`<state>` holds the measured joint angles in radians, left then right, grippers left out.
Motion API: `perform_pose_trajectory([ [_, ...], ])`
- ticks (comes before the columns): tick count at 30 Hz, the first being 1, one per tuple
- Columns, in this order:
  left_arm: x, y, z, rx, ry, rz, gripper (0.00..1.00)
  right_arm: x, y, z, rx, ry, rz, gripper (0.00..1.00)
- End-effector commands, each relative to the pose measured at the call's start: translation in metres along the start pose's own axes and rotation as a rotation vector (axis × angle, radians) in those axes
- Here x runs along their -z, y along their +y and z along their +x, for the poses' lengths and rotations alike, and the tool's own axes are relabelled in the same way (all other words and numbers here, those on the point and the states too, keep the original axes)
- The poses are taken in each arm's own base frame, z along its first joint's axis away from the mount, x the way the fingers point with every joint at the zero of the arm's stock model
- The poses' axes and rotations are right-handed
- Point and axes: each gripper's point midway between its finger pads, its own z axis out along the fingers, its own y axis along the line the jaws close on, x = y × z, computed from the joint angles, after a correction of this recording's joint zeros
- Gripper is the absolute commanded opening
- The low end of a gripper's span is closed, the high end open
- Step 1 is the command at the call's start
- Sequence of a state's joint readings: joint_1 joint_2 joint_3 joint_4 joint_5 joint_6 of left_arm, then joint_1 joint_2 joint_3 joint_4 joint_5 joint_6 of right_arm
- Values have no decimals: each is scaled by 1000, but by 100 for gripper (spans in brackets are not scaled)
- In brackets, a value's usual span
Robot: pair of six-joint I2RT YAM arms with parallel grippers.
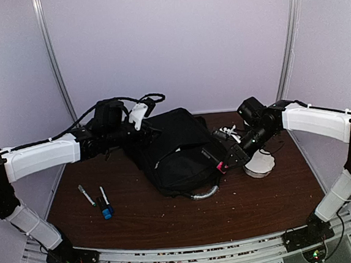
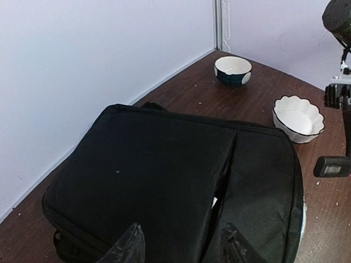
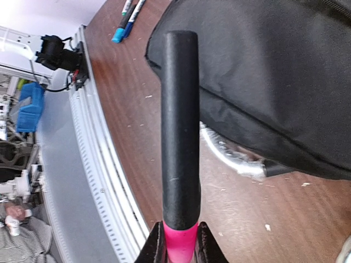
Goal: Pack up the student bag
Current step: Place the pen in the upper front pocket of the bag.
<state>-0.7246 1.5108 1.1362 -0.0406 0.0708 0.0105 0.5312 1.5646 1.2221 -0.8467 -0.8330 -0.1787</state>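
The student bag (image 1: 177, 150) is a large black backpack lying flat mid-table, its silver handle (image 1: 205, 194) at the near edge. My left gripper (image 1: 145, 134) is open and empty over the bag's far-left end. In the left wrist view its fingertips (image 2: 129, 246) hover over the black fabric (image 2: 164, 175), beside a slightly parted zipper slit (image 2: 219, 192). My right gripper (image 1: 223, 166) is shut on a pink marker with a black cap (image 3: 179, 120), held just off the bag's right side (image 3: 274, 71), near the silver handle (image 3: 230, 159).
Three loose markers (image 1: 86, 195) (image 1: 105, 202) lie at the near left, also in the right wrist view (image 3: 129, 19). A white scalloped bowl (image 2: 298, 118) sits right of the bag and a blue-and-white bowl (image 2: 233, 70) by the back wall.
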Motion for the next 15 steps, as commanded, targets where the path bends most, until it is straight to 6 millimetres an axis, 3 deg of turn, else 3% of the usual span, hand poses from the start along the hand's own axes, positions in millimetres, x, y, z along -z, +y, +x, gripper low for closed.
perform_pose_trajectory([
  [1, -14, -10, 2, -11, -18, 4, 48, -15, 10, 5, -91, 24, -157, 6],
  [6, -7, -14, 5, 25, -27, -23, 47, -29, 8, -9, -192, 60, -257, 7],
  [10, -2, -12, 5, 42, -21, -44, 48, -40, -18, -26, -282, 30, -147, 7],
  [15, -1, -10, 7, 67, -1, -68, 47, -55, -33, -35, -354, 64, -153, 8],
])
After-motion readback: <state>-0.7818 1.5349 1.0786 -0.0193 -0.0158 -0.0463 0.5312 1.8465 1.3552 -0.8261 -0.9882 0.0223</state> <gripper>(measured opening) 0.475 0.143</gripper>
